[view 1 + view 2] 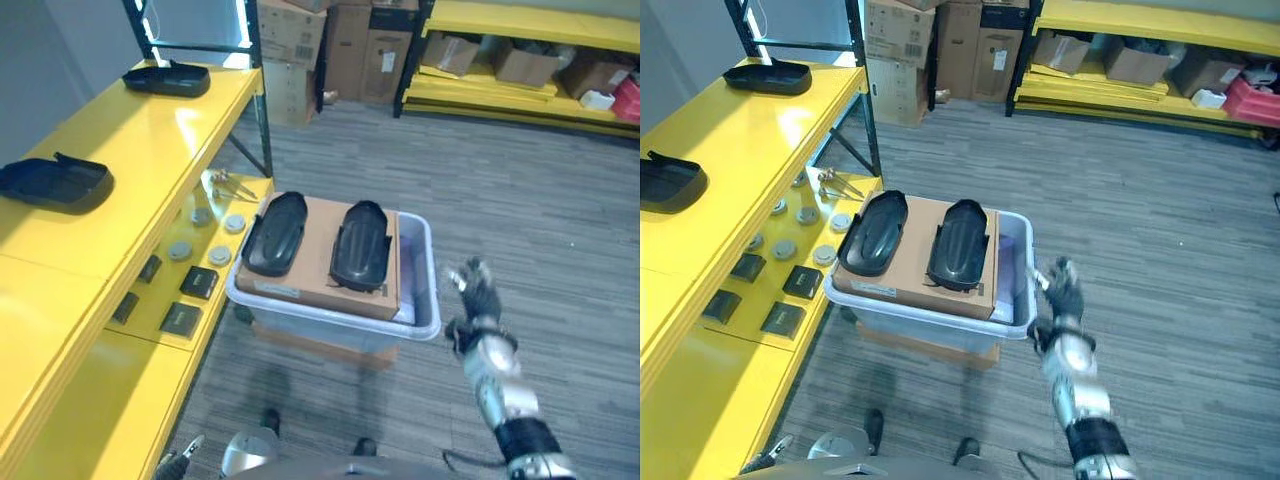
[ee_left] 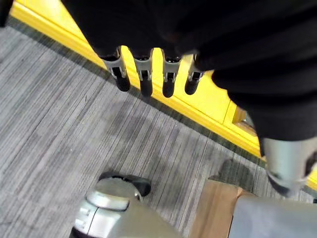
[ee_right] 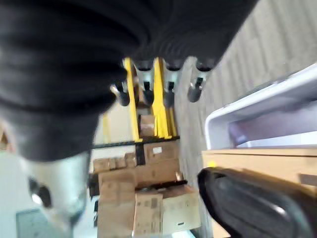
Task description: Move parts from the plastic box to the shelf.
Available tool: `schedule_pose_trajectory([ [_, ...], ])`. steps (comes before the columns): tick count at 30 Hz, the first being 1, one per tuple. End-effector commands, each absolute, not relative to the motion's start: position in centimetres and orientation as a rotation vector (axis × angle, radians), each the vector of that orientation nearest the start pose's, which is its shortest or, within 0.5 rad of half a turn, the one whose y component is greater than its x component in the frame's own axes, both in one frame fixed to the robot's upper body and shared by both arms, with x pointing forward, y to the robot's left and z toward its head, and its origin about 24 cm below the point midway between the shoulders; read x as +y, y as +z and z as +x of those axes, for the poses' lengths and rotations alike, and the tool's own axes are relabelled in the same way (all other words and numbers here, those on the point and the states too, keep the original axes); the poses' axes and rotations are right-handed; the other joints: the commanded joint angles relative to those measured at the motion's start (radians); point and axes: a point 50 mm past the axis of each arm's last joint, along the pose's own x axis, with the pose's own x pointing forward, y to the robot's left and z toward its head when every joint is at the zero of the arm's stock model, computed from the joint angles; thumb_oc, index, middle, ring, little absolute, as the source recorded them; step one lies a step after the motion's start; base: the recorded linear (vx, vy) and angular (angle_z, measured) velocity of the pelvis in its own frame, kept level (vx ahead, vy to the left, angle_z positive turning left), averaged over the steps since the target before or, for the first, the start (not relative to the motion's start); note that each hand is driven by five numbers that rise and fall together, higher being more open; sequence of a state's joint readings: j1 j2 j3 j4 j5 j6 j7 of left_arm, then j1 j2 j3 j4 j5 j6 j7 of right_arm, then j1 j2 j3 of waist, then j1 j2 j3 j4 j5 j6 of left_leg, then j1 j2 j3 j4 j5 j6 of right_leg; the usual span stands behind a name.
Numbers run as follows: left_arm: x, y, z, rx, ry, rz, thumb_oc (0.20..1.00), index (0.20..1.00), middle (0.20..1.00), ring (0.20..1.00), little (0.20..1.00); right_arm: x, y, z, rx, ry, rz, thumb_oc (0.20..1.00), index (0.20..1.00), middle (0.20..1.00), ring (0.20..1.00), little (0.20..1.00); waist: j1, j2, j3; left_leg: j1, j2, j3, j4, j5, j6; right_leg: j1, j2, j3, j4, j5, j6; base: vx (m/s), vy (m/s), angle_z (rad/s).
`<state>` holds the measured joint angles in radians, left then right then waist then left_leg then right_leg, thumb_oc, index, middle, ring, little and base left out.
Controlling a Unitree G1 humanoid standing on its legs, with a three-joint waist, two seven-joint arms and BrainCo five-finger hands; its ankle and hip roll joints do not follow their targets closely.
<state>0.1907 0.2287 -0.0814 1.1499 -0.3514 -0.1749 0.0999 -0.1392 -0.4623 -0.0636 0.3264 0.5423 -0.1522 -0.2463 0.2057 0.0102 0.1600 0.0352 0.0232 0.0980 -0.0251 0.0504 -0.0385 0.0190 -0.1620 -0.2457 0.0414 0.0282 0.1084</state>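
my right hand [image 1: 478,300] hangs just beside the plastic box [image 1: 420,300], fingers loosely straight and holding nothing, placed, i'd judge, to reach in for the nearer part. two glossy black moulded parts [image 1: 360,244] lie on a closed cardboard carton in the box. two more parts [image 1: 55,183] sit on the smooth yellow shelf [image 1: 150,140] beside the box. my left hand [image 2: 148,74] hangs low, fingers straight and empty, probably near the shelf's edge.
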Motion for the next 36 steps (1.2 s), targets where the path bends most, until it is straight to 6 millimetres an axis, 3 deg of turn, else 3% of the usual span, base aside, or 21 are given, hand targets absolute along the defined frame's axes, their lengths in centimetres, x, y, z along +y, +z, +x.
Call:
schedule_pose_trajectory([
  [1,25.2,-15.7,4.1,1.094,0.391,0.032,1.000,1.000,1.000,1.000,1.000,-32.2,9.0,27.7,-0.108,-0.528,-0.111,1.000,1.000,1.000,1.000,1.000,0.038,-0.011,-0.003,-0.058,0.036,-0.076,0.008,-0.015,-0.026,0.016,-0.024,-0.011,-0.009,-0.019,0.069,0.01,0.064,-0.05],
  [2,25.2,-15.7,4.2,1.094,0.390,0.032,1.000,1.000,1.000,1.000,1.000,-32.2,9.0,27.8,-0.109,-0.529,-0.112,1.000,1.000,1.000,1.000,1.000,0.038,-0.011,-0.003,-0.058,0.036,-0.076,0.008,-0.015,-0.026,0.016,-0.024,-0.011,-0.009,-0.019,0.069,0.00,0.071,-0.05],
  [5,25.4,-15.6,3.7,1.104,0.382,0.030,1.000,1.000,1.000,1.000,1.000,-33.7,12.9,29.5,-0.137,-0.599,-0.236,1.000,1.000,1.000,1.000,1.000,0.070,-0.008,0.003,-0.064,0.028,-0.099,-0.007,-0.010,-0.020,0.011,-0.031,-0.027,-0.007,-0.019,0.075,0.01,0.099,-0.01],
  [7,25.4,-15.6,3.7,1.105,0.383,0.027,1.000,1.000,1.000,1.000,1.000,-34.0,13.4,29.8,-0.123,-0.618,-0.259,1.000,1.000,1.000,1.000,1.000,0.077,-0.006,0.006,-0.069,0.026,-0.106,-0.010,-0.008,-0.019,0.008,-0.034,-0.034,-0.005,-0.019,0.076,-0.03,0.085,-0.01],
  [10,25.9,-15.5,3.7,1.099,0.375,0.016,1.000,1.000,1.000,1.000,1.000,-36.3,14.5,30.6,-0.073,-0.709,-0.311,1.000,1.000,1.000,1.000,1.000,0.115,0.004,0.030,-0.109,0.013,-0.139,-0.009,0.001,-0.015,-0.021,-0.045,-0.061,0.007,-0.017,0.081,-0.13,0.120,0.18],
  [14,26.4,-15.2,5.5,1.054,0.334,0.003,1.000,1.000,1.000,1.000,1.000,-38.2,16.1,31.5,-0.058,-0.790,-0.361,1.000,1.000,1.000,1.000,1.000,0.149,0.013,0.075,-0.192,-0.006,-0.177,0.002,0.010,-0.009,-0.088,-0.055,-0.087,0.022,-0.014,0.082,-0.23,0.079,0.23],
  [20,26.6,-14.7,7.8,0.979,0.282,-0.014,1.000,1.000,1.000,1.000,1.000,-39.4,18.6,32.5,-0.057,-0.857,-0.389,1.000,1.000,1.000,1.000,1.000,0.187,0.018,0.138,-0.312,-0.035,-0.216,0.033,0.020,0.001,-0.200,-0.076,-0.114,0.068,-0.012,0.080,-0.19,0.045,0.18],
  [25,26.7,-14.5,8.2,0.959,0.248,-0.015,1.000,1.000,1.000,1.000,1.000,-39.9,19.5,32.6,-0.053,-0.839,-0.409,1.000,1.000,1.000,1.000,1.000,0.214,0.022,0.163,-0.363,-0.055,-0.235,0.042,0.028,0.005,-0.249,-0.089,-0.130,0.089,-0.011,0.082,-0.05,0.045,0.19],
  [26,26.8,-14.5,8.0,0.959,0.244,-0.013,1.000,1.000,1.000,1.000,1.000,-40.0,19.6,32.5,-0.049,-0.834,-0.401,1.000,1.000,1.000,1.000,1.000,0.219,0.018,0.163,-0.355,-0.053,-0.238,0.037,0.008,0.000,-0.245,-0.086,-0.121,0.093,-0.035,0.090,0.04,0.007,0.14],
  [31,27.1,-14.3,7.8,0.954,0.228,-0.017,1.000,1.000,1.000,1.000,1.000,-40.3,19.4,32.3,0.010,-0.829,-0.432,1.000,1.000,1.000,1.000,1.000,0.233,0.013,0.166,-0.365,-0.064,-0.248,0.026,0.010,-0.002,-0.262,-0.087,-0.119,0.101,-0.042,0.097,0.00,0.023,0.16],
  [36,26.8,-14.2,8.2,0.921,0.215,-0.047,1.000,1.000,1.000,1.000,1.000,-40.8,15.4,31.4,0.173,-0.799,-0.471,1.000,1.000,1.000,1.000,1.000,0.241,0.011,0.180,-0.371,-0.061,-0.246,0.028,0.008,-0.006,-0.267,-0.092,-0.121,0.100,-0.037,0.099,-0.02,0.019,0.04],
])
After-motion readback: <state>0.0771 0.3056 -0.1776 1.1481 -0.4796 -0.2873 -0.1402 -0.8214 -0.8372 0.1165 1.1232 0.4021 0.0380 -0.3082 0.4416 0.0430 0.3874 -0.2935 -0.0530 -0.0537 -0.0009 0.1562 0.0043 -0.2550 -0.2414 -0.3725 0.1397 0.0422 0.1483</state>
